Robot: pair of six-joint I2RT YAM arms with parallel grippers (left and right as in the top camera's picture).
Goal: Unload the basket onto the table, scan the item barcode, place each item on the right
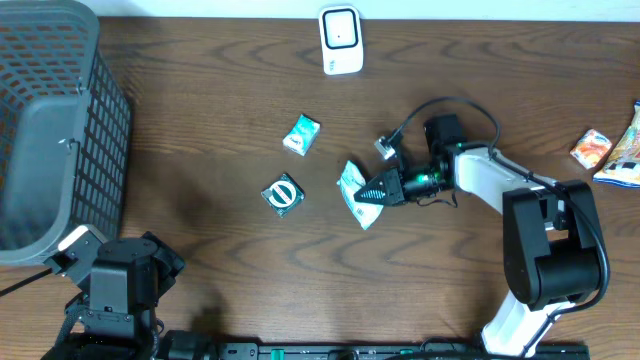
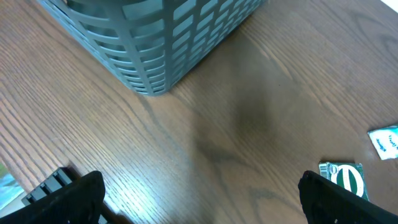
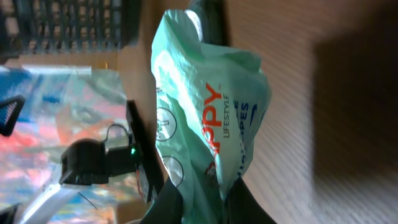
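The table (image 1: 210,110) is dark wood grain with a dull sheen — smooth. The basket (image 1: 108,112) is matt grey plastic lattice; the mint packet (image 3: 199,106) is thin, crinkled film — glossy.

The overhead's left edge cuts off part of the basket (image 1: 60,130), and its right edge crops the bag (image 1: 627,150). In the right wrist view, the green pouch (image 3: 211,106) has its lower end hidden between the dark fingers of the right gripper (image 3: 205,208). You can read only part of its print, and everything behind it is blurred. In the left wrist view, the left gripper (image 2: 202,196) shows only two fingertips at the bottom edge, and the right edge clips the white-teal sachet (image 2: 387,142).
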